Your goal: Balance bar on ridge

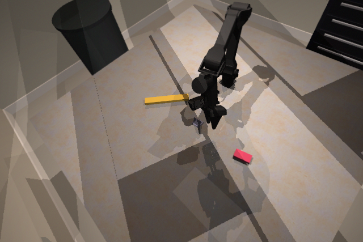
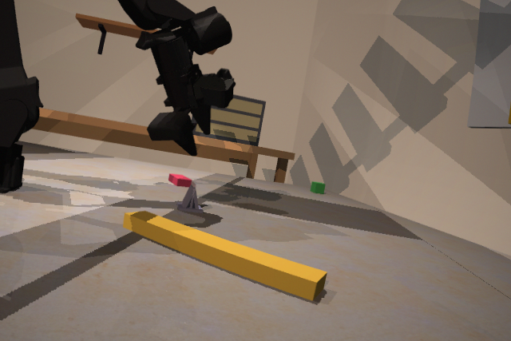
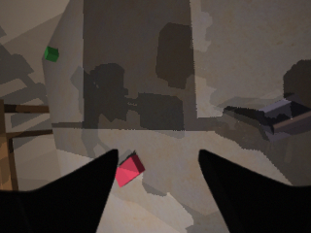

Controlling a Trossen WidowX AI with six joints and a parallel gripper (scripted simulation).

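The black parallel-jaw gripper (image 1: 210, 124) (image 2: 201, 145) (image 3: 158, 154), pointing downward, has its jaws spread, with nothing between them. The long yellow rectangular bar (image 1: 166, 98) (image 2: 224, 252) lies flat on the pale mottled table top (image 1: 111, 145) (image 2: 164, 308) (image 3: 248, 49), below the jaws and off to one side. The small grey-violet ridge (image 1: 197, 122) (image 2: 191, 200) (image 3: 287, 116), wedge-shaped, stands lower than the fingertips, near the bar and apart from it. A flat red rectangular block (image 1: 243, 156) (image 2: 180, 180) (image 3: 129, 170) rests below the jaws, on their other side from the bar.

The mottled tabletop (image 1: 281, 157) (image 2: 231, 312) (image 3: 243, 44) carries a yellow bar (image 1: 166, 98) (image 2: 224, 252), grey ridge (image 1: 197, 122) (image 2: 191, 200) (image 3: 279, 116), red block (image 1: 243, 156) (image 2: 180, 180) (image 3: 129, 171).
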